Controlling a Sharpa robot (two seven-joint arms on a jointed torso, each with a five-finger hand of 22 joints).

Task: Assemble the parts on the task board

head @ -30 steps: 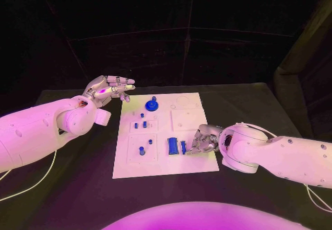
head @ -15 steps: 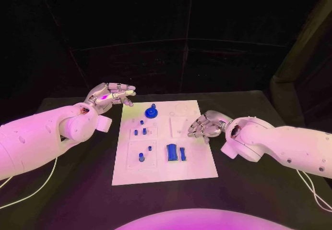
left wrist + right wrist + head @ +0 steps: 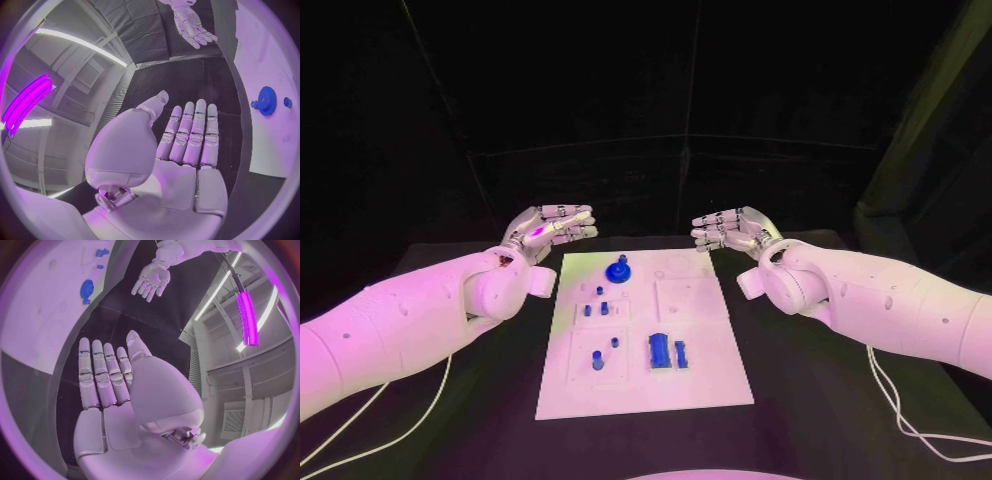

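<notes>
I see both hands raised above the table's far edge, empty, fingers extended: left hand (image 3: 553,224) beyond the task board's (image 3: 707,382) far-left corner, right hand (image 3: 733,228) beyond its far-right. On the board stand a blue gear (image 3: 619,270), small pegs (image 3: 597,358) and a blue block (image 3: 658,351).

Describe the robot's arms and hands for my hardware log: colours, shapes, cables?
Both arms are smooth, rounded white shells with bulbous joints and small dark screw holes. The left hand and right hand are pale with metal joints, segmented fingers and a broad, smooth palm plate. A thin pale cable trails from the right arm, and another from the left.
</notes>
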